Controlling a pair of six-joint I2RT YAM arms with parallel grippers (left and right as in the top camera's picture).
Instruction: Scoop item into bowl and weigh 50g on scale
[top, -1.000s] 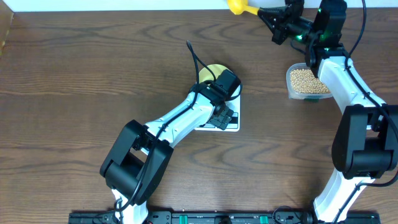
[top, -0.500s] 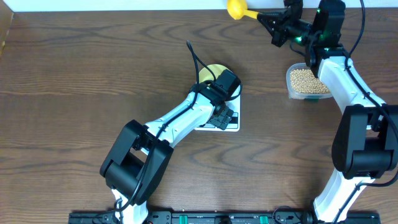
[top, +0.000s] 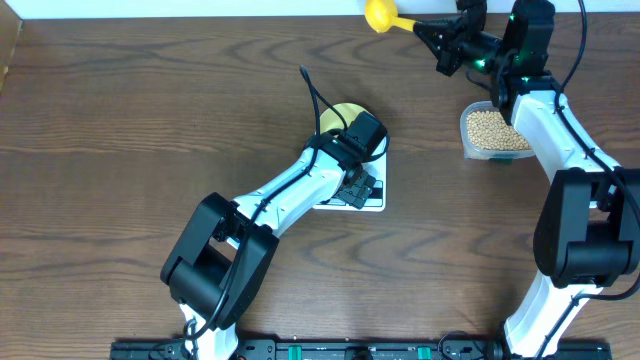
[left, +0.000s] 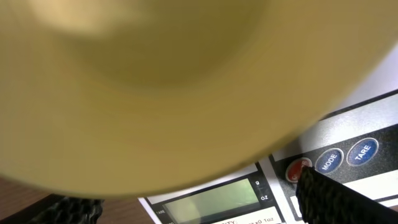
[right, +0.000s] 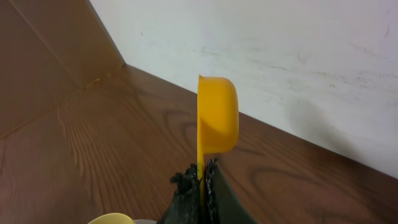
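The pale yellow-green bowl (top: 340, 113) stands on the white scale (top: 375, 203), partly under my left wrist. My left gripper (top: 356, 183) hangs over the scale's front with its jaws wide open. In the left wrist view the blurred bowl (left: 155, 81) fills the top, and the fingers (left: 329, 199) stand apart at the bottom corners above the scale's display (left: 211, 202). My right gripper (top: 432, 30) is shut on the handle of a yellow scoop (top: 380, 14), held high at the back edge. The scoop (right: 217, 115) stands on edge. The beans (top: 490, 128) lie in a clear tub.
The clear tub (top: 466, 148) stands at the right, just under my right forearm. A white wall (right: 298, 56) runs along the table's back edge close behind the scoop. The scale's red and blue buttons (left: 329, 160) sit beside my left gripper's right finger.
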